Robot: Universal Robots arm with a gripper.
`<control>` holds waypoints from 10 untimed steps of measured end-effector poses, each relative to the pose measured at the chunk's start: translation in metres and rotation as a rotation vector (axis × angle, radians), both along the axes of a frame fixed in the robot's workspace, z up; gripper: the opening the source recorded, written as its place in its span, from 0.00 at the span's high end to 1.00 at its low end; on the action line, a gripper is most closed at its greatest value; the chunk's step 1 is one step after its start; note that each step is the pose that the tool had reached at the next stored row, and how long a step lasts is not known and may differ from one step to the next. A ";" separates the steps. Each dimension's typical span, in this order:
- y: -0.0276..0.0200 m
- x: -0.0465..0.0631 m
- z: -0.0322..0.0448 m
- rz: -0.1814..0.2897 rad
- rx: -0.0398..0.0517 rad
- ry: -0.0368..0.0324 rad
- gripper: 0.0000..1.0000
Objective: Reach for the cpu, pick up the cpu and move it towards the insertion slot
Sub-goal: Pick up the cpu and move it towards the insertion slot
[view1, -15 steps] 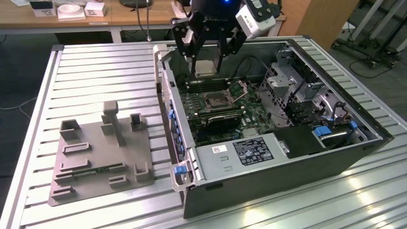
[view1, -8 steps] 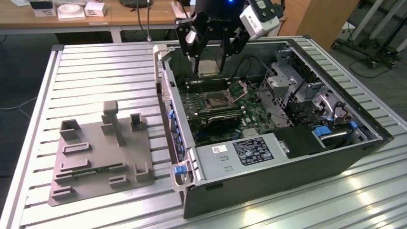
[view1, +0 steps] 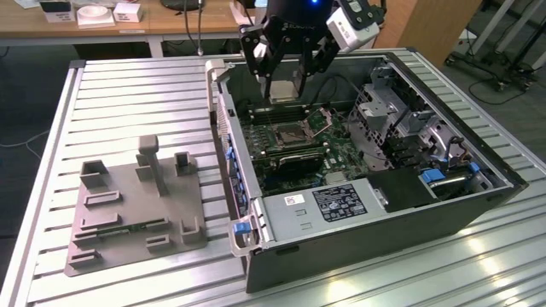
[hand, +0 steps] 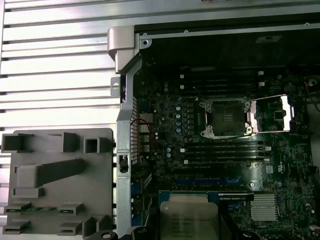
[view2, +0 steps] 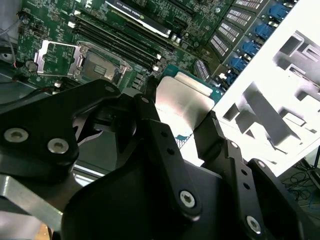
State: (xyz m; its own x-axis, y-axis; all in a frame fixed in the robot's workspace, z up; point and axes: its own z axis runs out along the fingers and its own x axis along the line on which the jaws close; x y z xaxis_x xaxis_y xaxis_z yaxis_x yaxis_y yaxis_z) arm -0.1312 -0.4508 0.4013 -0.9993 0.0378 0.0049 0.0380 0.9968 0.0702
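CPU held clamped between fingers of gripper, lifted above open computer case. Chip seen in first wrist view and second wrist view. Insertion slot on motherboard below CPU, retention frame raised, socket uncovered. Grey plastic fixture set beside case on slatted table.

The pincer was black, with thick jointed fingers held by round silver screws. A white box sat on its side, and a small blue light glowed on top.
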 end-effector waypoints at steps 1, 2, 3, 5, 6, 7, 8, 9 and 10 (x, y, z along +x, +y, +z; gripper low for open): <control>0.0000 0.000 -0.0001 0.000 0.0000 -0.0001 0.46; 0.0000 0.001 -0.0002 0.000 0.0002 -0.0003 0.46; 0.0000 0.001 -0.0003 0.000 0.0002 -0.0005 0.46; 0.0000 0.001 -0.0005 0.000 0.0000 -0.0010 0.46; 0.0000 0.002 -0.0007 0.000 0.0000 -0.0012 0.46; 0.0000 0.002 -0.0008 0.000 0.0000 -0.0014 0.46; 0.0000 0.002 -0.0009 0.000 -0.0001 -0.0017 0.46; 0.0000 0.003 -0.0010 0.000 -0.0002 -0.0020 0.46; 0.0000 0.003 -0.0013 0.000 -0.0001 -0.0023 0.46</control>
State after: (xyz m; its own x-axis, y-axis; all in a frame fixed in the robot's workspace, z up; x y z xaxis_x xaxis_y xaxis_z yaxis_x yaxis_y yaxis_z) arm -0.1284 -0.4508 0.4000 -0.9993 0.0378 0.0026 0.0379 0.9968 0.0702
